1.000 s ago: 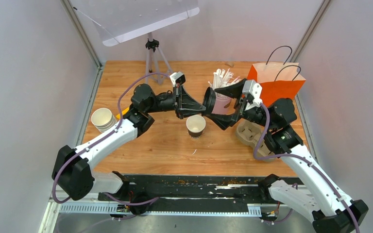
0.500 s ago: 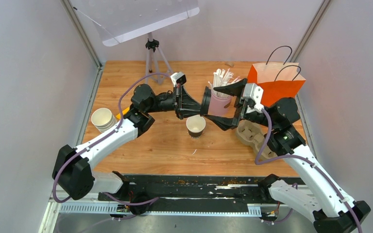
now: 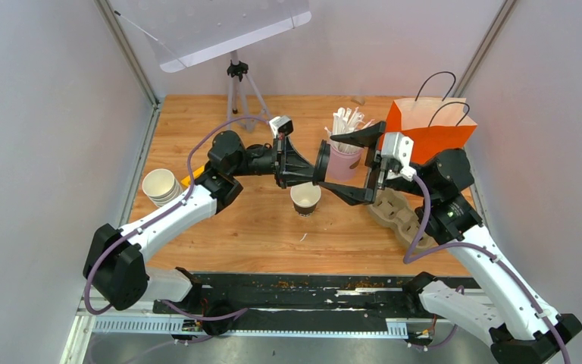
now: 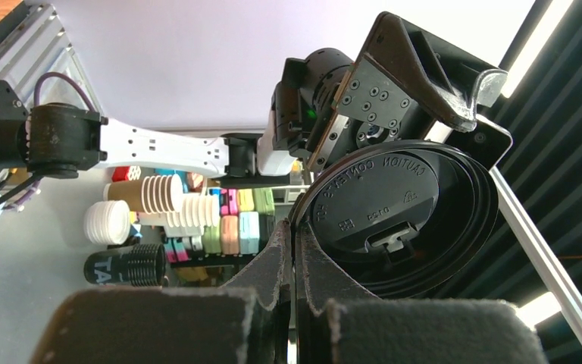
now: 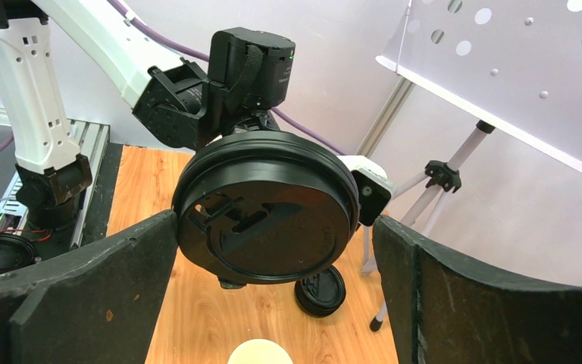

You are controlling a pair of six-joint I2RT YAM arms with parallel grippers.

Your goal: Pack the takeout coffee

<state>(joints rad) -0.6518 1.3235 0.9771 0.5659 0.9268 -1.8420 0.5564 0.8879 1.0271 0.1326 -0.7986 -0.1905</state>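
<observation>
An open paper cup (image 3: 305, 197) stands lidless mid-table; its pale mouth (image 5: 261, 353) shows at the bottom of the right wrist view. Just above and behind it, my left gripper (image 3: 303, 167) is shut on the rim of a round black lid (image 3: 322, 161), held on edge. In the left wrist view the fingertips (image 4: 282, 250) pinch the lid (image 4: 398, 212) at its left rim. My right gripper (image 3: 342, 164) is open, its jaws standing wide on either side of the lid (image 5: 265, 208) without touching it.
Nested paper cups (image 3: 161, 186) sit at the left. A pink cup of straws (image 3: 346, 157), an orange paper bag (image 3: 430, 130) and a brown pulp tray (image 3: 398, 214) stand at the right. Stacked black lids (image 5: 320, 292) lie by a tripod leg (image 5: 413, 212).
My left gripper has held the lid almost still. The right arm's elbow has swung a little outward; its jaws stay wide around the lid.
</observation>
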